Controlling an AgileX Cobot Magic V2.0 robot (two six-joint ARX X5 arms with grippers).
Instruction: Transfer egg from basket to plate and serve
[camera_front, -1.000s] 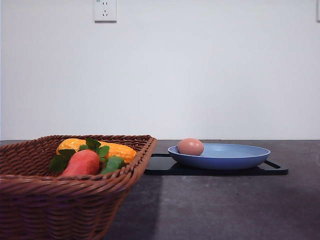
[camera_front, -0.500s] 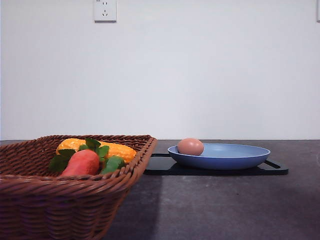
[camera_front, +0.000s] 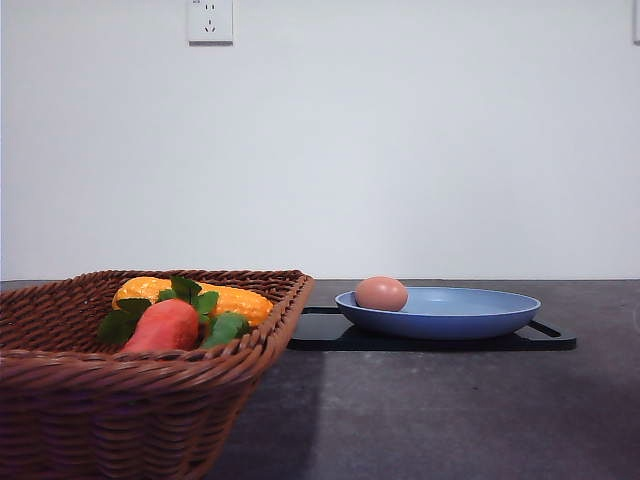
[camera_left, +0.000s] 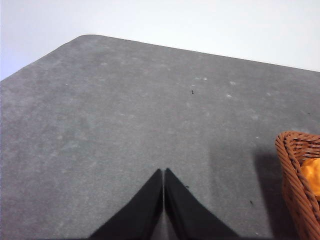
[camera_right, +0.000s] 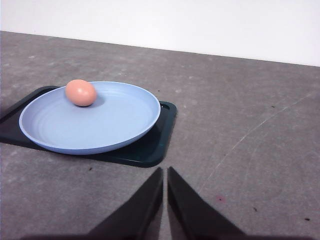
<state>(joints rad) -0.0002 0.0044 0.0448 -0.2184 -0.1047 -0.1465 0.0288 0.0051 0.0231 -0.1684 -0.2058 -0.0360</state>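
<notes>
A flat black tray (camera_front: 340, 335) lies on the dark grey tabletop (camera_front: 430, 410), which carries pale scuffs and small specks in the wrist views. To the tray's left sit an orange-red carrot (camera_front: 163, 326) with green leaves (camera_front: 205, 305) and, just behind it, a yellow-orange corn cob (camera_front: 235, 299). Far above these on the plain white wall (camera_front: 420, 150) is a white power socket (camera_front: 210, 20).

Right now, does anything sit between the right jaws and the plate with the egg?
Nothing visible does. The right gripper, shut, points over bare table toward the plate; the egg lies near its far rim.
</notes>
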